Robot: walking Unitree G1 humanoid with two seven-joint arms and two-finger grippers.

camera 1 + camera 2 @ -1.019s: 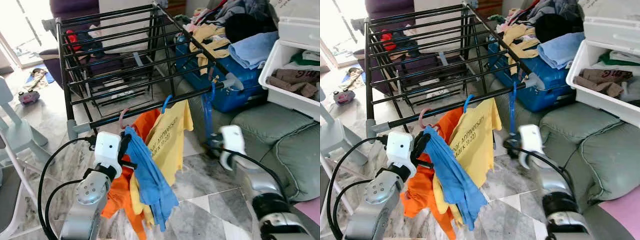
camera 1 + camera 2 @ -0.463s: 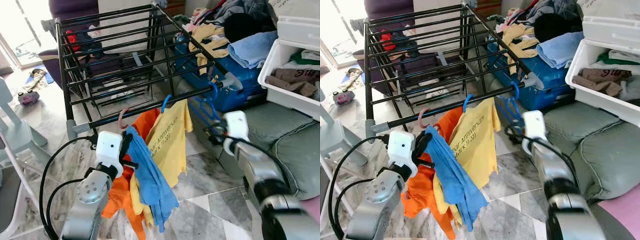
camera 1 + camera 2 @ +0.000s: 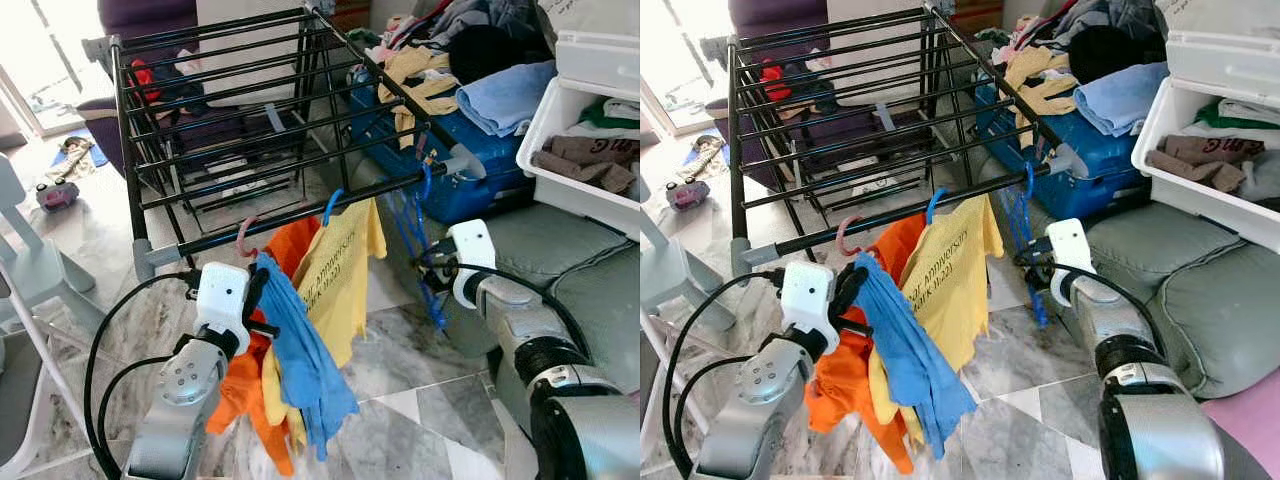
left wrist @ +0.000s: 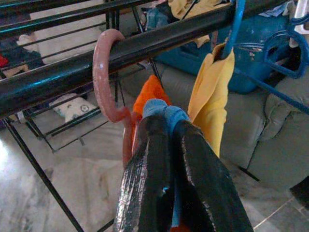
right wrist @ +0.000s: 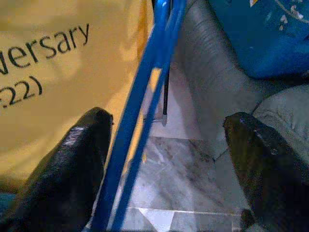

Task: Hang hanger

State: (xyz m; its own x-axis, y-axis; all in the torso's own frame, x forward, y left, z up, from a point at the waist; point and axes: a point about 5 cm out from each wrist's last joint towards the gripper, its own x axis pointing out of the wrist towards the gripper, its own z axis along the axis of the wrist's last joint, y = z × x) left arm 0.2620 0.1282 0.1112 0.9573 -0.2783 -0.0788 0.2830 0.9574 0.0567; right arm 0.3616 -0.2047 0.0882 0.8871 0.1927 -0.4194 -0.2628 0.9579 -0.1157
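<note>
The blue hanger (image 3: 418, 225) hangs from the rack (image 3: 300, 215) rail at centre right, beside the yellow shirt (image 3: 340, 275). The right gripper (image 5: 164, 145) is spread wide around it. The left gripper (image 4: 169, 164) clamps blue cloth (image 3: 300, 360).

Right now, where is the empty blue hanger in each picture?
Left eye view: the blue hanger hangs from the rack's front bar, right of the yellow shirt.
Right eye view: same spot, above the right gripper.
Left wrist view: at the far right edge.
Right wrist view: between the open gripper's fingers.
Shared landmark: the yellow shirt.
</note>
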